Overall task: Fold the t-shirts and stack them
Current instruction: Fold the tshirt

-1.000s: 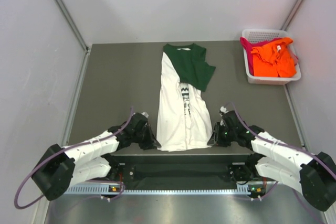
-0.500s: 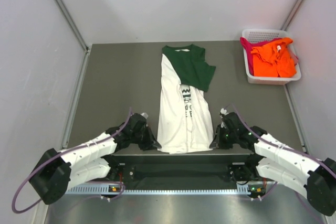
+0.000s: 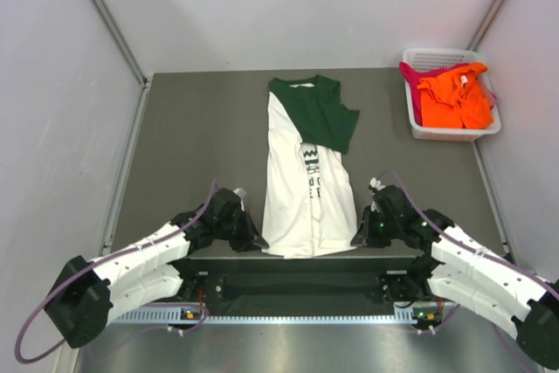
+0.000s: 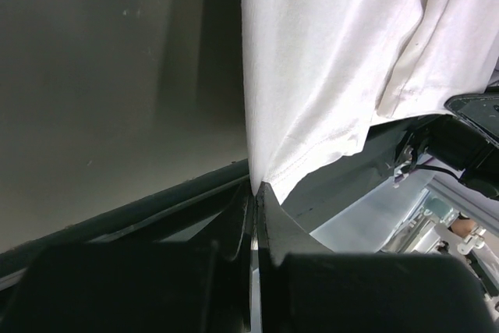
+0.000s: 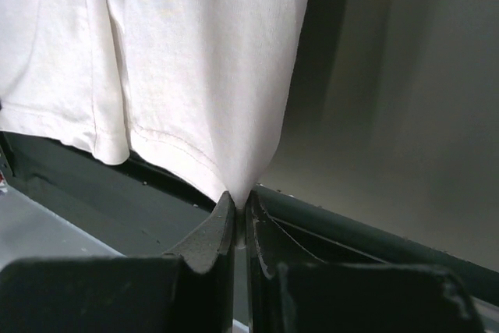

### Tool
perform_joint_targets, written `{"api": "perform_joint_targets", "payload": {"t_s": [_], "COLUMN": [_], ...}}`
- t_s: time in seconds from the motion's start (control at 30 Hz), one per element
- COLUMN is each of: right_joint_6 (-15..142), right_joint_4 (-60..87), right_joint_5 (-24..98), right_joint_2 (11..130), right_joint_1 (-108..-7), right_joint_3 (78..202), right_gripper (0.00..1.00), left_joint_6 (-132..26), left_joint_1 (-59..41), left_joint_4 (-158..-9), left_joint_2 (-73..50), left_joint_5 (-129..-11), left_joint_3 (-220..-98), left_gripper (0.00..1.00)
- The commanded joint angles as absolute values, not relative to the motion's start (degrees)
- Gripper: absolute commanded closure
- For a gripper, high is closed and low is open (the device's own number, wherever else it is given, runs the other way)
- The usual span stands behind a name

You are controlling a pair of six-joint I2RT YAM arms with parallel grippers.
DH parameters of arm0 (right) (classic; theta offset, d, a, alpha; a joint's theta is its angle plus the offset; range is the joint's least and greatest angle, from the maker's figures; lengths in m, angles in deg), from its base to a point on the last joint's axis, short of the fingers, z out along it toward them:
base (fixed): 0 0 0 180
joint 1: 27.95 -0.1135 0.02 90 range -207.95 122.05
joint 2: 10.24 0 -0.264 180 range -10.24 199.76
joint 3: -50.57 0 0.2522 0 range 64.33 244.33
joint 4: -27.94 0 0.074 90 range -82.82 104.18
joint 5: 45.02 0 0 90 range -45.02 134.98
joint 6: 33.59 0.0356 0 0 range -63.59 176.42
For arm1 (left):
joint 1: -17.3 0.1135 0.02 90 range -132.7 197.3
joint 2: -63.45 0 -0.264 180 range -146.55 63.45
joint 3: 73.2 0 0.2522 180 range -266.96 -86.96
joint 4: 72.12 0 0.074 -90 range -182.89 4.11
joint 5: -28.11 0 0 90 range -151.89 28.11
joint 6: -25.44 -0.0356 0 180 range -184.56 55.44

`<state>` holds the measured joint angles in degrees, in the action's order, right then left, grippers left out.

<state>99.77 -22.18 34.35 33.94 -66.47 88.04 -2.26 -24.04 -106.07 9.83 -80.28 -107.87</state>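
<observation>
White-and-green t-shirt (image 3: 306, 172), folded lengthwise on the worktop (image 3: 201, 146), slid slightly toward the near edge as we kept our left end effector (image 3: 254, 240) and right end effector (image 3: 356, 238) pinched on its hem corners, apparently smoothing it for the next fold.

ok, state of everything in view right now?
White shirt: folded lengthwise, flat on table.
Left gripper: shut on left hem corner.
Right gripper: shut on right hem corner.
Basket: upright, holding both others.
Orange shirt: crumpled, unfolded.
Magenta shirt: crumpled, partly under orange.
</observation>
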Motion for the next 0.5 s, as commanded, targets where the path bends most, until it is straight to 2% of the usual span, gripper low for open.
{"api": "perform_joint_targets", "payload": {"t_s": [0.0, 0.27, 0.47], "right_joint_6": [99.92, 97.37, 92.81], "right_joint_4": [-24.41, -23.0, -21.68], "right_joint_5": [34.52, 39.35, 39.97], "right_joint_2": [32.74, 38.62, 43.27], "right_joint_1": [-67.5, -67.15, -62.33], "right_joint_3": [89.12, 95.97, 102.82], "right_gripper": [0.99, 1.0, 1.0], "left_joint_6": [-1.02, -3.91, -8.74], "left_joint_1": [-24.27, -23.31, -17.34], "left_joint_4": [-105.49, -106.45, -107.68], "left_joint_2": [10.54, 6.85, 2.73], "left_joint_5": [-82.89, -81.57, -83.06], "left_joint_3": [-108.05, -113.93, -121.05], "left_gripper": [1.0, 1.0, 1.0]}}
